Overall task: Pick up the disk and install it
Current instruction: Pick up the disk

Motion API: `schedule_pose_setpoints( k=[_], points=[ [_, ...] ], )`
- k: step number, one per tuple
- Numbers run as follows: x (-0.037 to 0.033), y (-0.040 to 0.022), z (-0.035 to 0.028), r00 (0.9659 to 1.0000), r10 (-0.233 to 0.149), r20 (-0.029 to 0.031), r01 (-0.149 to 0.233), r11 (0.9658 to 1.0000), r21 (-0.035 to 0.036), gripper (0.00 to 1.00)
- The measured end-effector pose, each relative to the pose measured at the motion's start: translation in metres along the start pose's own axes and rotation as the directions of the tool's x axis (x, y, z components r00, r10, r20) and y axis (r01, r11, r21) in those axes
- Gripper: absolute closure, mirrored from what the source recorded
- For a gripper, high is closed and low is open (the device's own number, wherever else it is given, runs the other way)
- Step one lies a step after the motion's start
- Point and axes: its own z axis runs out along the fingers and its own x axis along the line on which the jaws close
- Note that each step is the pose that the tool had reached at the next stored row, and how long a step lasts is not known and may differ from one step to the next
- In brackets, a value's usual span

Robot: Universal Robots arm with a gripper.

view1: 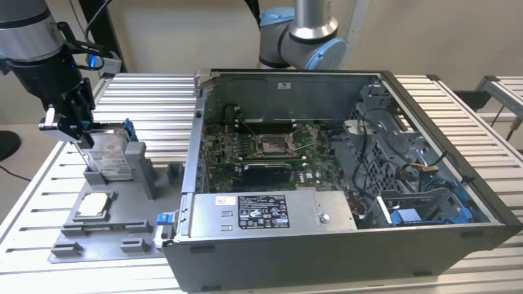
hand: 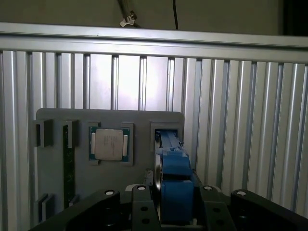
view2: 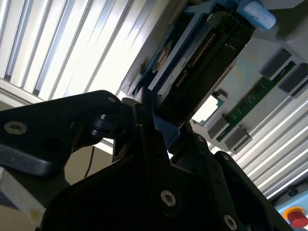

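**Disk clamped at its top edge**

The gripper (view1: 73, 130) is closed on the disk (view1: 110, 156), pinching its blue carrier (hand: 175, 185). The disk stands upright in the grey fixture (view1: 106, 236), beside the computer case (view1: 327, 257). It looks rigid, fairly heavy and shock-sensitive, so the carrier edges seem the safest hold.

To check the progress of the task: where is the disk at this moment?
The disk stands on edge in the grey tray at the exterior view's left, outside the computer case, with the gripper at its top edge.
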Motion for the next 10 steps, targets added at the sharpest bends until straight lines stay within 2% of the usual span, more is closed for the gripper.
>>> schedule_pose_setpoints(
  k=[10],
  points=[
    [0.0,0.0,0.0,1.0,0.0,0.0001,0.0,1.0,0.0001,1.0]
  ],
)
